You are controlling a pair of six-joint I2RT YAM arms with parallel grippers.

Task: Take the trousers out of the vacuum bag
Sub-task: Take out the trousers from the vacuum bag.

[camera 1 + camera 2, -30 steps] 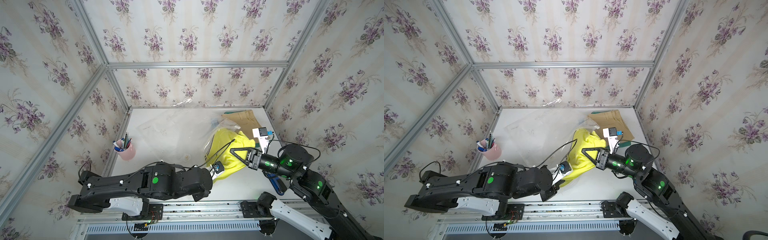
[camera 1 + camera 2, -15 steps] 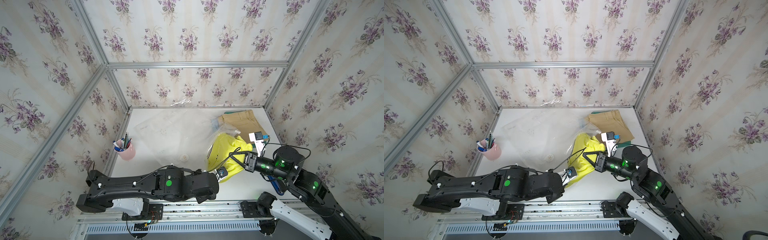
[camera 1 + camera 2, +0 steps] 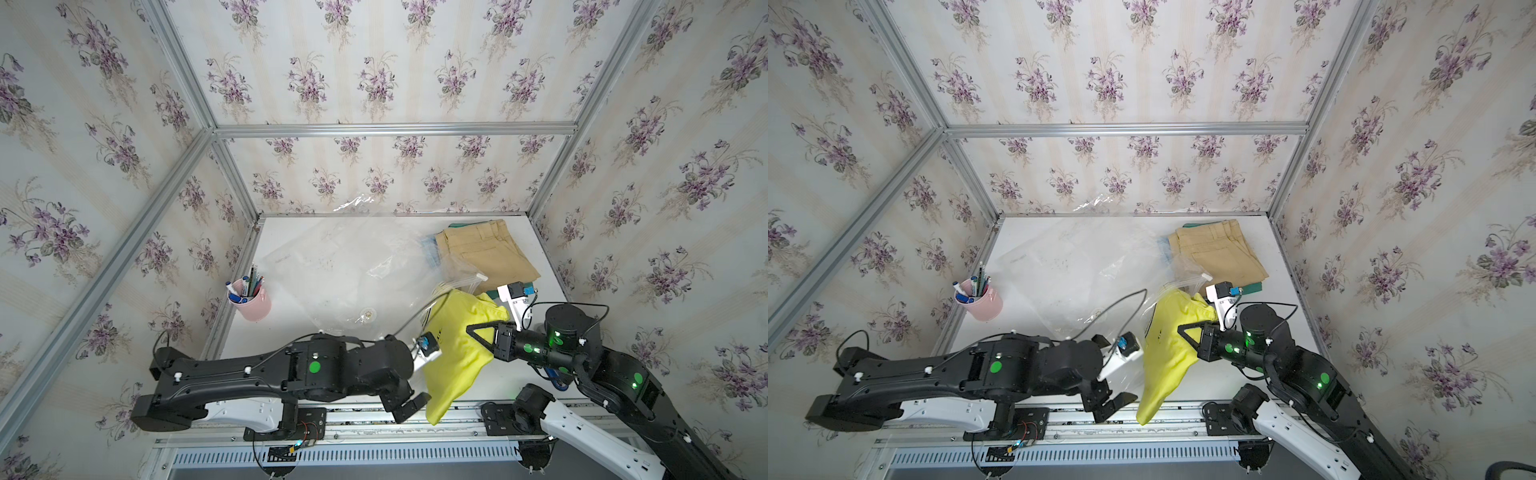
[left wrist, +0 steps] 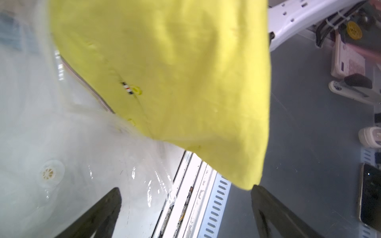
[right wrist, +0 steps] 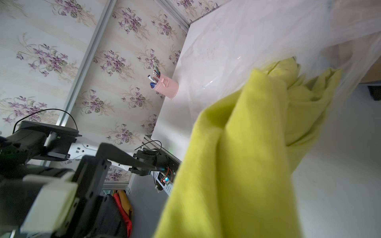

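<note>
Nearest us, the left fingers (image 3: 409, 407) stand wide apart over the front rail (image 3: 357, 432), gripping nothing. In the left wrist view the lowest tip of the yellow trousers (image 3: 457, 357) hangs right at one fingertip. That cloth drapes down between the two sets of fingers, its bottom corner past the edge of the counter (image 3: 286, 230).

Just beyond, the right fingers (image 3: 478, 331) are pinched together on the yellow trousers at a fold, holding them up off the counter. Past the right fingers, the top of the yellow cloth lies under the film at the mouth of the bag (image 3: 332, 266), so plastic is in the way there.

The bag spreads crinkled beyond the left fingers, its round valve (image 3: 368, 314) facing up, and the left arm's bulk lies across the counter's near edge in front of it. Farther off, beside the bag, a pink cup (image 3: 254, 302) of pens stands by the side wall. Well beyond the right fingers, tan trousers (image 3: 484, 249) lie folded outside the bag on a green pair (image 3: 1252, 287), near the back wall.
</note>
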